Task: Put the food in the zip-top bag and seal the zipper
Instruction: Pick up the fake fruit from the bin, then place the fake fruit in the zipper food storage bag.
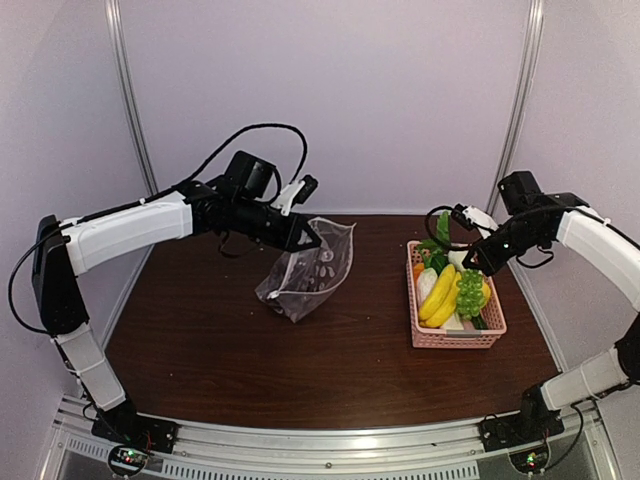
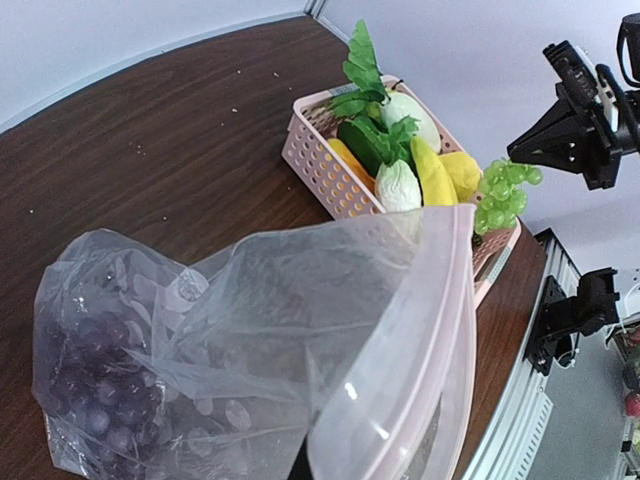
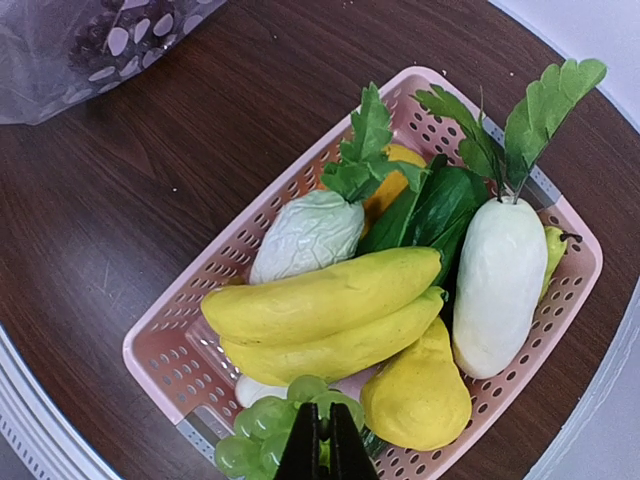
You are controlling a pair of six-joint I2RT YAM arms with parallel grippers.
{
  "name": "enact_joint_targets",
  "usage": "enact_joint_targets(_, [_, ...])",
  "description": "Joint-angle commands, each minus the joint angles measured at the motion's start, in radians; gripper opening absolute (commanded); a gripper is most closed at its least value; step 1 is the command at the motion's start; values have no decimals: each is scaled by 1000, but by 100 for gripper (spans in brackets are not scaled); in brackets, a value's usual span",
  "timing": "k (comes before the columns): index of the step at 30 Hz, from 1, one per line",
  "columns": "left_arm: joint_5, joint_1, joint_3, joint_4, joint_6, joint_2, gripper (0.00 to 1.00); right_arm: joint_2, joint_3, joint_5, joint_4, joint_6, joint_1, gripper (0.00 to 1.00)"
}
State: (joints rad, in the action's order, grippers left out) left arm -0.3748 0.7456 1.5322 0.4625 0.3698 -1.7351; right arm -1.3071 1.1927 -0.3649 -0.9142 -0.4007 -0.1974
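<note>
Fingers [image 3: 306, 455] of the right hand [image 3: 322, 452] are pinched shut on the top of the green grapes [image 3: 268, 438]; the bunch hangs right under the hand, over the pink basket [image 3: 170, 372]; I cannot tell if it touches the food below. Just beside the grapes lie two yellow bananas [image 3: 330, 310], side by side; a yellow lemon [image 3: 418, 395] touches them; a long white radish [image 3: 497, 285] with green leaves lies along one wall; a pale crinkly cabbage [image 3: 305, 235], dark leafy greens [image 3: 432, 208] and a bit of something orange [image 3: 398, 182] fill the far end. The basket stands on the right side of the dark brown worktop [image 1: 200, 340].

The left hand [image 1: 306, 238] is closed on the top edge of the zip-top bag [image 1: 315, 272] and holds it up; the bag hangs down from the hand; its bottom touches the worktop near the middle, well apart from the basket. The mouth of the bag is open; the zipper [image 2: 442, 330] is a pale pink strip running along the mouth edge. Purple grapes [image 2: 90, 388] lie inside the bag at the bottom; all the other food is in the basket or just over it.
</note>
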Motion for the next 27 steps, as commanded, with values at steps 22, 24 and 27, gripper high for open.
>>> enact_joint_targets(22, [-104, 0, 216, -97, 201, -167, 0, -11, 394, -594, 387, 261, -58, 0])
enact_joint_targets(24, [-109, 2, 224, -107, 220, -180, 0, -11, 388, -599, 460, 296, -79, 0])
enact_joint_targets(27, [-108, 9, 225, -128, 244, -189, 0, -33, 382, -609, 540, 345, -120, 0])
